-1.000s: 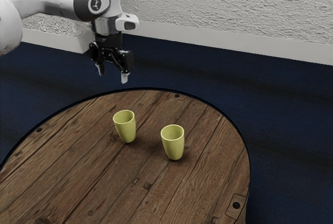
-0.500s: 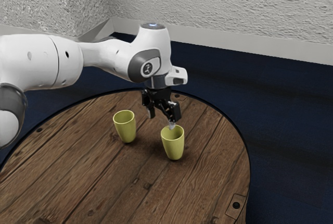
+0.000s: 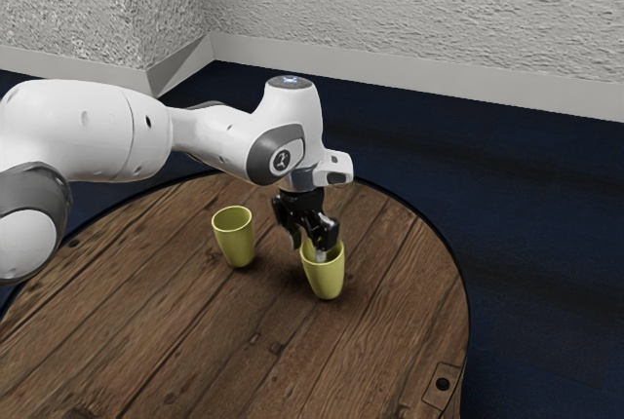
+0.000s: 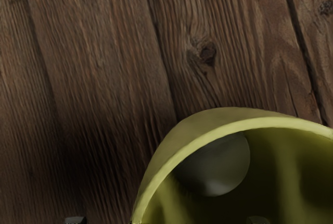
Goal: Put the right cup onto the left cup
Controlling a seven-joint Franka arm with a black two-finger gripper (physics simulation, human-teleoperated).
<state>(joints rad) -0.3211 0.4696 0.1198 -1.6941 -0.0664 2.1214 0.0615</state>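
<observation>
Gripper (image 3: 308, 247): jaws open, astride one wall of the right cup (image 3: 327, 281), one finger inside, the other outside. Right cup stands upright on the round wooden table (image 3: 210, 341). Left cup (image 3: 235, 243) upright, apart from the right cup, toward the exterior view's left.

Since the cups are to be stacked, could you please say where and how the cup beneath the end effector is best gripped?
I'd pinch the cup by its wall at the rim, coming straight down: it stands upright, mouth open, and the wall looks thin. The end effector straddles that wall, one finger inside.
</observation>
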